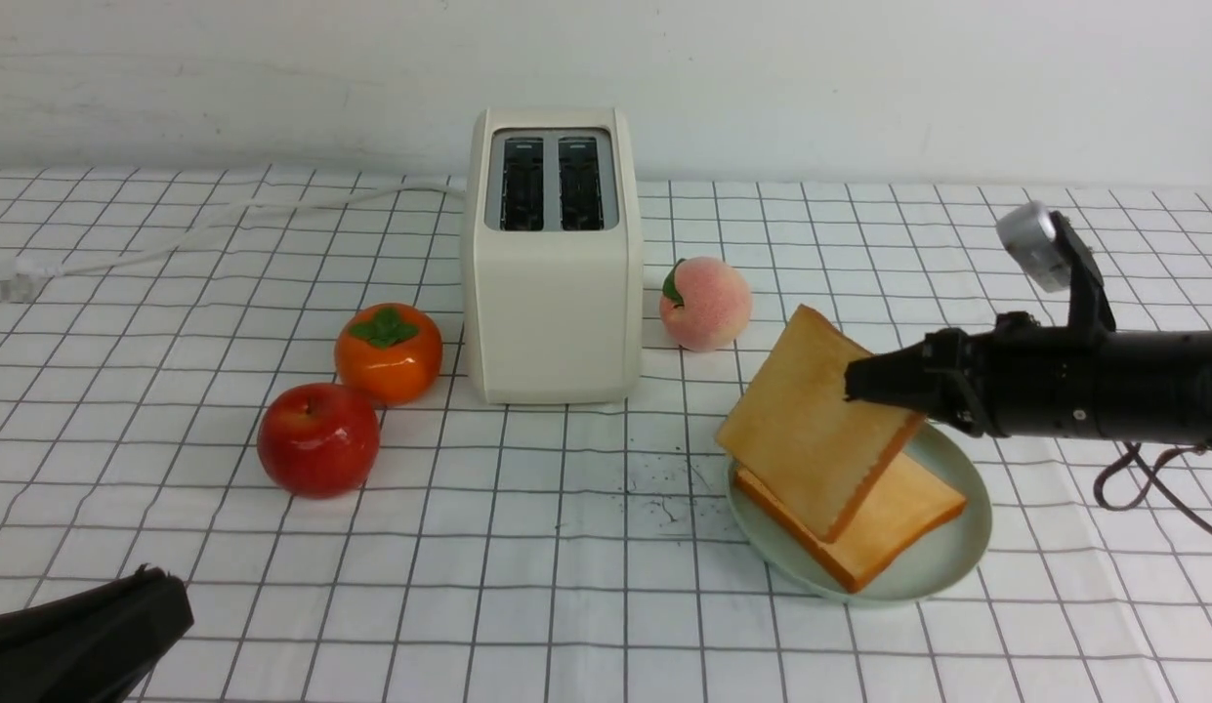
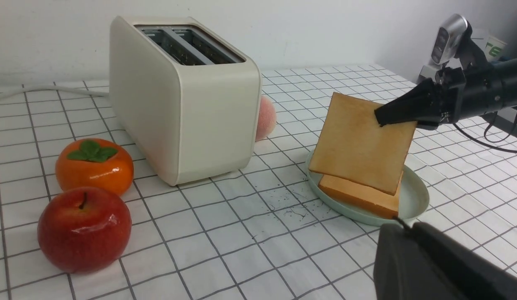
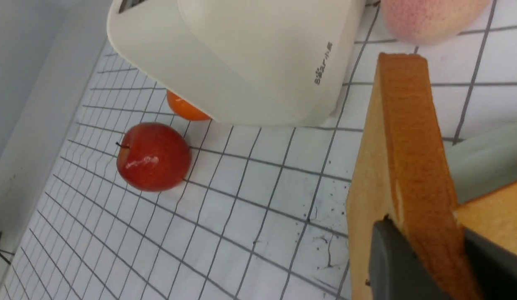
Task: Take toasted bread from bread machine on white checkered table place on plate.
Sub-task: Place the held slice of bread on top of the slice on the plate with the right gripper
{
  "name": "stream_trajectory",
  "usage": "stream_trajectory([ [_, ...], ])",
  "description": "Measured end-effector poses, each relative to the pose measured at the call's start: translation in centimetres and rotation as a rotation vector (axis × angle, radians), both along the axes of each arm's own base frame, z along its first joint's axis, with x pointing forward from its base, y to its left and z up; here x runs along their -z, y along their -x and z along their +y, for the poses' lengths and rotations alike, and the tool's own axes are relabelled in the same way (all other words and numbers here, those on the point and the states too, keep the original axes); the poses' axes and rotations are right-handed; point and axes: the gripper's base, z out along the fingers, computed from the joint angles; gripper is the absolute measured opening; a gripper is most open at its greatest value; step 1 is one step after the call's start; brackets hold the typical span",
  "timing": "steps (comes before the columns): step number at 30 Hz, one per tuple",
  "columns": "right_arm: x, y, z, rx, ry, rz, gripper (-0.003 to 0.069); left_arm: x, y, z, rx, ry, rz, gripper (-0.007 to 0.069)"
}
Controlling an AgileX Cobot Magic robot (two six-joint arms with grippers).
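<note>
Right end effector (image 1: 884,386) gripped one toast slice (image 1: 811,420), tilted over the slice (image 1: 884,517) on the plate (image 1: 957,557); left end effector (image 2: 420,246): opening unclear. Best practice: level, lower gently, then release.

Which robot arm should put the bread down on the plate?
Probably the right: its gripper already grips the tilted toast slice over the plate. The left gripper hangs farther off, beyond the apple.
</note>
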Motion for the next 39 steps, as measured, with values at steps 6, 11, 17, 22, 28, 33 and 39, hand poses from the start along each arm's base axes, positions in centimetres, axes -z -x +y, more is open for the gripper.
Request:
stream_trajectory([
  [6, 0.3, -0.2, -0.3, 0.010, 0.000, 0.000, 0.0118, 0.0, 0.0, 0.0, 0.000, 0.000, 0.000, 0.0017],
  [11, 1.3, -0.5, -0.8, 0.033, 0.010, 0.027, 0.0118, 0.0, 0.0, 0.0, 0.000, 0.000, 0.000, 0.0017],
  [17, 2.2, -0.8, -1.0, 0.042, 0.013, 0.053, 0.0118, 0.0, 0.0, 0.0, 0.000, 0.000, 0.000, 0.0017],
  [22, 2.4, -0.8, -1.0, 0.049, 0.020, 0.058, 0.0118, 0.0, 0.0, 0.0, 0.000, 0.000, 0.000, 0.0017],
  [28, 2.5, -0.8, -1.1, 0.053, 0.036, 0.060, 0.0118, 0.0, 0.0, 0.0, 0.000, 0.000, 0.000, 0.0017],
  [33, 2.7, -0.8, -1.5, 0.057, 0.123, 0.055, 0.0231, 0.0, 0.0, 0.0, 0.000, 0.000, 0.000, 0.0017],
  [39, 1.6, -0.2, -1.8, 0.023, 0.232, 0.004, 0.0462, 0.0, 0.0, 0.0, 0.000, 0.000, 0.000, 0.0017],
])
